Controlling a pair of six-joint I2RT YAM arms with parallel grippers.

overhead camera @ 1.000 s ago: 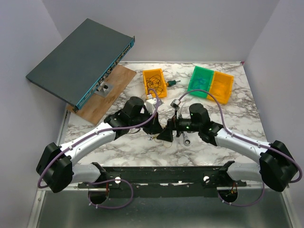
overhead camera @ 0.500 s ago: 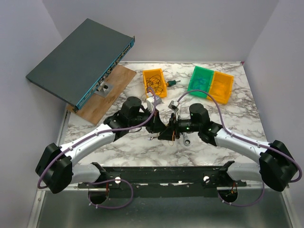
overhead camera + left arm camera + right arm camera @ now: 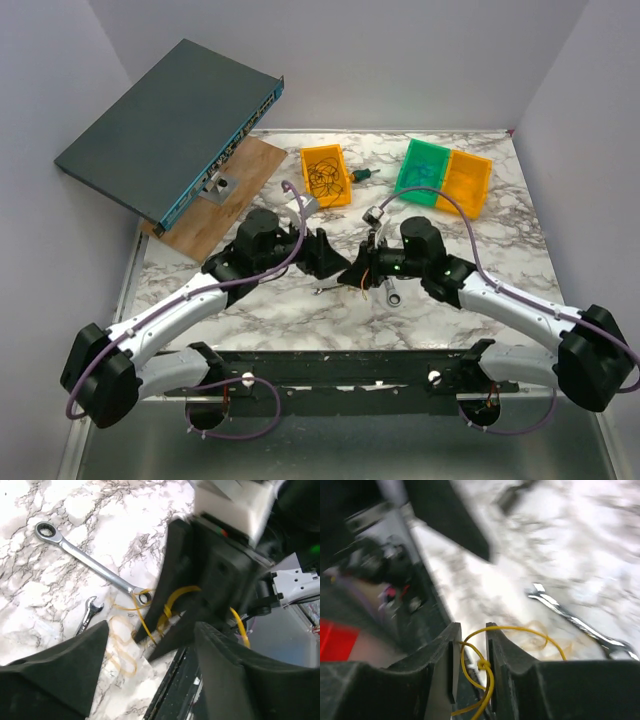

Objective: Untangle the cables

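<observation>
Cables (image 3: 481, 664): thin yellow strand with a small knot, lifted off the surface near the centre of the top view, a touch toward 6 o'clock; paler orange loops lying flat beneath.
Right claw (image 3: 471, 630): narrowed to a slit around the knotted strand; cannot tell whether pinching it or only bracketing it.
Left claw (image 3: 151, 625): spread wide, nothing between, facing the strand from 9 o'clock in the top view.
Step in hand: judged a hand-over, the right side taking the strand so one loop can be drawn out.
Doing it well: close fully on the wire beside the knot, not on it; draw slowly toward 3 o'clock; watch the flat loops for tightening; re-grip with the left on a free end rather than the bundle; ease off if the knot cinches.
Risk: probably too fine and slick for flat pads to hold firmly; likely to snag on a wrench head.
Long wrench (image 3: 90, 560): polished steel, slim shank, ring end just beside or touching a yellow loop, cannot tell which.
Small wrench (image 3: 87, 616): short, open-ended, bright steel, at 9 o'clock of the flat loops.
Surface (image 3: 30, 590): smooth white marble pattern, grey veins, slightly glossy.
Orange bin (image 3: 309, 180): rigid plastic, at 12 o'clock, with dark wire coils inside.
</observation>
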